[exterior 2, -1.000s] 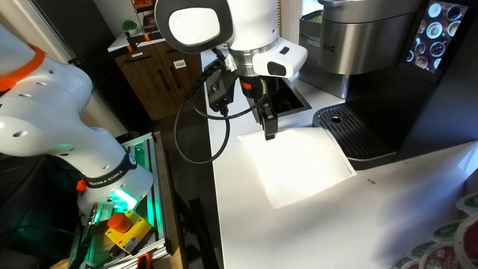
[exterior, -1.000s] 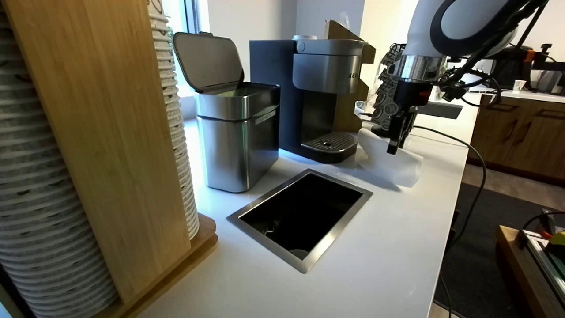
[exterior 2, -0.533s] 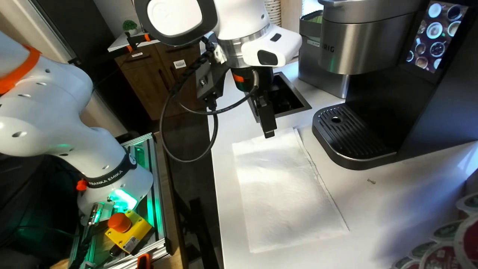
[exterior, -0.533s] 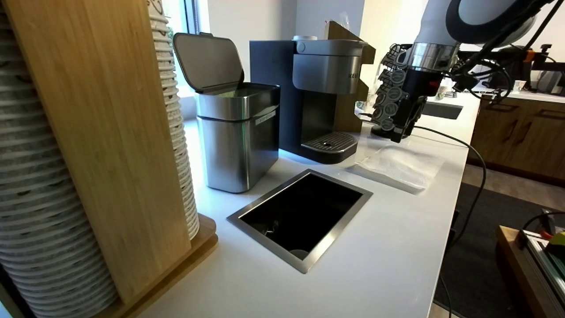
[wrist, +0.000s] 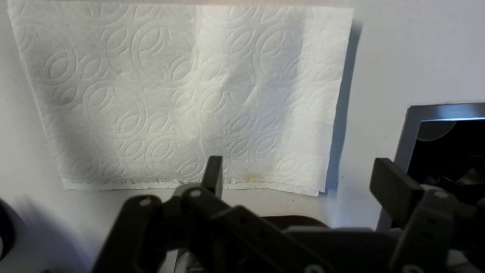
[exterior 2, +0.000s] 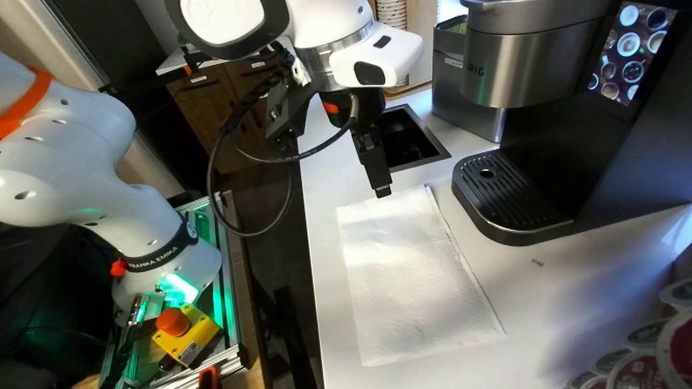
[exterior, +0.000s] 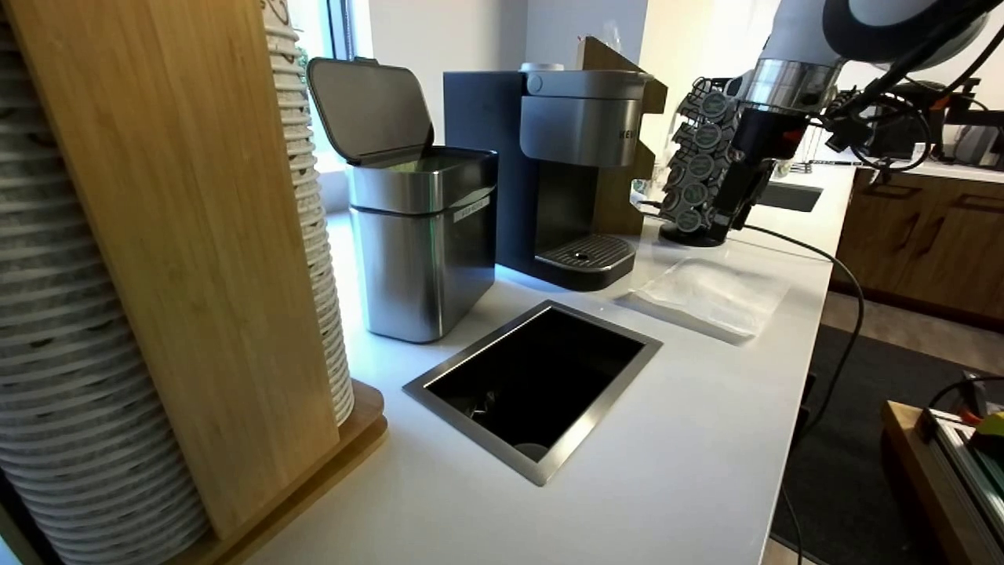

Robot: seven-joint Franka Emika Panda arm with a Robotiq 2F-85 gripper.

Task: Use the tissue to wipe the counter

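The tissue [exterior 2: 416, 281] lies spread on the white counter [exterior 2: 540, 324] in front of the coffee machine. It also lies there in an exterior view [exterior: 710, 294]. In the wrist view the embossed tissue [wrist: 182, 94] has a small yellowish stain near its lower edge, and its right edge casts a shadow. My gripper [wrist: 303, 176] is wide open with nothing between the fingers. In an exterior view the gripper [exterior 2: 381, 189] hangs above the tissue's far edge, apart from it. It also shows in an exterior view [exterior: 728, 226], behind and above the tissue.
The coffee machine [exterior 2: 519, 194] stands beside the tissue. A steel-rimmed opening [exterior: 537, 384] is cut into the counter. A steel bin with raised lid [exterior: 423, 259] stands behind it. A pod rack [exterior: 698, 169] is near the gripper. A tiny scrap [exterior 2: 537, 262] lies on the counter.
The tissue, lifted and hanging at the gripper a second ago, was let go and now lies flat. My gripper has since moved up and away from it, towards the robot base.
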